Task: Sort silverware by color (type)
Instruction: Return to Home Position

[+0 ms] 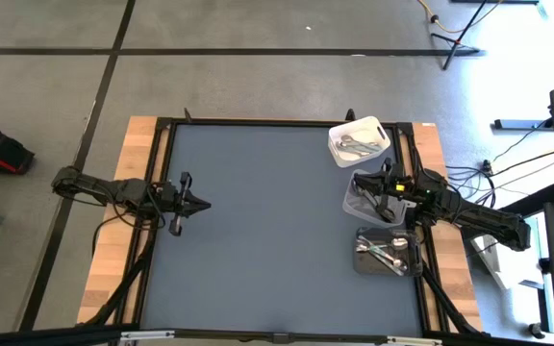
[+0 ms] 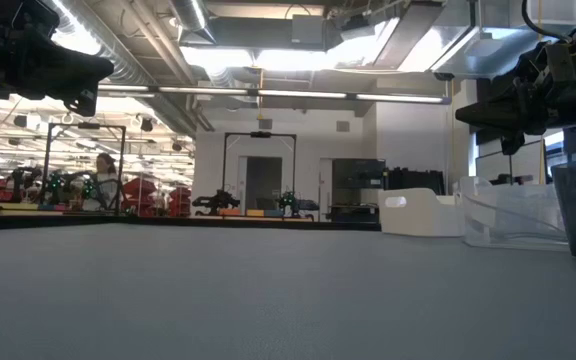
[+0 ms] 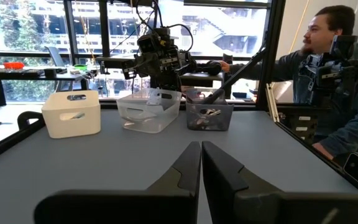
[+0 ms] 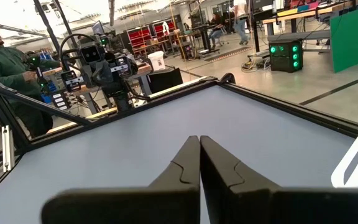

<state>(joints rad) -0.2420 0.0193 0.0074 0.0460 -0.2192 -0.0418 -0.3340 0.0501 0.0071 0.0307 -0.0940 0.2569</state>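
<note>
Your left fingers [image 3: 195, 163] are pressed together with nothing between them, and they hang above the bench [image 1: 277, 221]. Just ahead of them is only bare grey bench. Well beyond the tips, at the opposite edge, three bins stand in a row. The clear bin [image 3: 149, 109] is straight ahead, with the white bin [image 3: 73, 112] on one side and the dark bin [image 3: 209, 116] on the other. The spoons [image 1: 357, 145] lie inside the bins, well apart from these fingers. Several lie in the white bin and several more are heaped in the dark bin. You cannot tell what the clear bin holds, because the right arm covers part of it. Past the bench edge sits a person in a dark jacket [image 3: 328, 74].

Your right fingers [image 4: 195, 163] are also pressed tight and empty. They hover above the clear bin, raised clear of its rim. The white bin's spoons lie near on one side of them and lower down, and the dark bin's spoons lie near on the other side. Neither group touches the fingers. Ahead of these tips the bench runs bare to the left arm [image 4: 107, 68]. Beyond that arm is a person in a green top [image 4: 5, 62].
</note>
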